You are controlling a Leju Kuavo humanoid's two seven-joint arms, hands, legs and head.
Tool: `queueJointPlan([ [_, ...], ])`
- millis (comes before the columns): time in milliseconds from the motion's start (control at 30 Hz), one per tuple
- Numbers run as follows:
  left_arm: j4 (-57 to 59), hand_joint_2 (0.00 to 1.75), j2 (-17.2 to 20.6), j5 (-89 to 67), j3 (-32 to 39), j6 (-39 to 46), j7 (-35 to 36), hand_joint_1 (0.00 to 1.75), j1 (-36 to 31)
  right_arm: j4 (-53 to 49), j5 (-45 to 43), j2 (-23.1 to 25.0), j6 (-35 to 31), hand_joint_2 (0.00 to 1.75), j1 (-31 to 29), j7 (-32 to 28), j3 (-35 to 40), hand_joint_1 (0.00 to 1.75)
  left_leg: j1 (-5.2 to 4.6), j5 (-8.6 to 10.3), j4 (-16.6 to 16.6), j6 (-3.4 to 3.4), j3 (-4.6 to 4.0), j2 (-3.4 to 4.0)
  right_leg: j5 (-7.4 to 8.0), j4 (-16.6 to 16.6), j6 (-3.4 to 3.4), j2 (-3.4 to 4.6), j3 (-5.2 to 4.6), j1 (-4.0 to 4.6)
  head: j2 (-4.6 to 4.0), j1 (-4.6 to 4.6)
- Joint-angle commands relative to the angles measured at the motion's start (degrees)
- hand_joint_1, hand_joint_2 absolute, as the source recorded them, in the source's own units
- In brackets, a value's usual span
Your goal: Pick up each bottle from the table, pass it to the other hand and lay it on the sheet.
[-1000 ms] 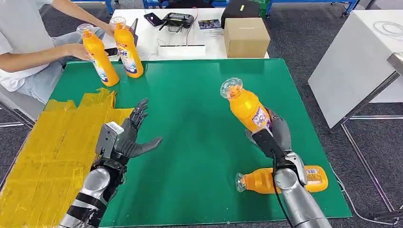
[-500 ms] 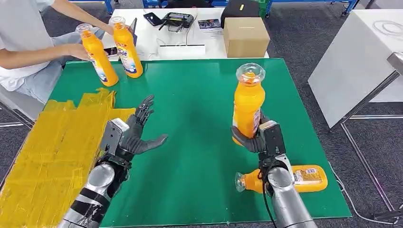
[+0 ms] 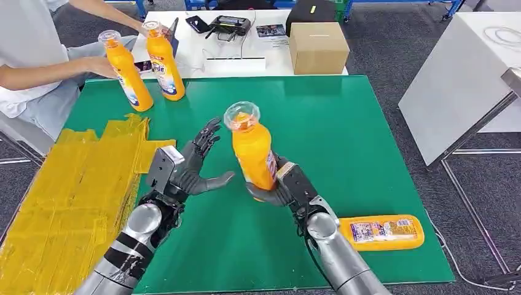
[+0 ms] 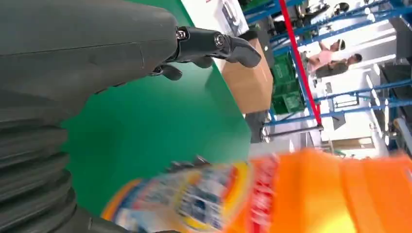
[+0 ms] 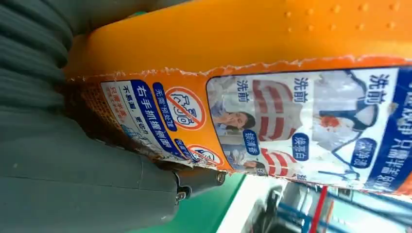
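Bottle in play: orange plastic bottle w/ clear cap (image 3: 252,149), upright, clamped at its lower body by the right hand (image 3: 284,186). Vs 1 s ago it has swung from the right side of the green table (image 3: 344,123) to mid-table and gone from tilted to upright. Left hand (image 3: 184,172) has come up and in too; fingers spread apart, palm facing the bottle, just beside it, not touching yet. Judgement: handover is about to start; left hand needs to close on the upper body before the right lets go.

Yellow plastic sheet (image 3: 55,203) lies at the left, nothing laid on it yet. Second orange bottle (image 3: 381,232) lies on its side at near right, unmoved. Two more orange bottles (image 3: 144,64) stand at far left, a person's hands behind them.

Writing: right wrist view shows the label (image 5: 301,131) w/ Chinese text, 洗前 / 洗后 panels (before/after wash pics), red prohibition icons. Looks like laundry/stain product. Far-left bottle label partly reads "...ide", brand unclear. Left wrist view label (image 4: 204,199) too blurred to read.
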Motion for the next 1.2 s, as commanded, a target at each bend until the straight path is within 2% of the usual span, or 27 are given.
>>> queueJointPlan([
  [33, 4.05, 1.75, 0.41, 0.46, -2.99, -0.22, 0.14, 0.00, -3.25, 7.26, 0.08, 0.11, -0.24, 1.75, -4.08, -0.15, 4.40, 1.75, 0.07, -0.07, -0.01, -0.04, 0.20, 0.05, -0.02, -0.07, -0.08, 0.08, 0.22, 0.08, 0.00, 0.00],
  [400, 5.73, 1.75, -0.24, 1.18, -3.80, -1.07, 0.05, 0.00, -3.94, 6.45, 1.95, 0.37, -0.41, 1.75, -4.14, -0.63, 7.79, 1.75, 0.04, -0.05, 0.01, -0.03, 0.12, 0.00, -0.04, -0.02, -0.06, 0.02, 0.13, 0.04, 0.00, 0.00],
  [1067, 4.55, 1.75, -0.43, 4.24, -5.00, -4.77, -0.26, 0.00, -2.85, 7.20, 2.21, 0.46, -0.77, 1.75, -4.64, -1.27, 8.87, 1.75, 0.07, -0.09, 0.00, -0.04, 0.21, 0.02, -0.05, -0.06, -0.08, 0.05, 0.23, 0.07, 0.00, 0.00],
  [1100, 4.65, 1.75, -0.57, 4.44, -4.63, -4.31, -0.35, 0.16, -2.83, 7.36, 2.24, 0.56, -0.76, 1.75, -4.60, -1.28, 9.01, 1.75, 0.03, -0.04, -0.01, -0.02, 0.11, 0.01, -0.03, -0.03, -0.05, 0.03, 0.12, 0.03, 0.00, 0.00],
  [1133, 4.65, 1.75, -0.57, 4.44, -4.63, -4.31, -0.35, 1.69, -2.83, 7.36, 2.24, 0.56, -0.76, 1.75, -4.60, -1.28, 9.01, 1.75, 0.05, -0.07, -0.01, -0.03, 0.20, 0.01, -0.04, -0.06, -0.07, 0.04, 0.21, 0.05, 0.00, 0.00],
  [1200, 4.96, 1.75, -0.77, 4.68, -4.21, -3.82, -0.34, 1.75, -2.80, 7.53, 2.26, 0.64, -0.83, 1.75, -4.52, -1.28, 9.21, 1.75, 0.04, -0.06, -0.01, -0.02, 0.16, 0.03, -0.03, -0.05, -0.05, 0.05, 0.17, 0.04, 0.00, 0.00],
])
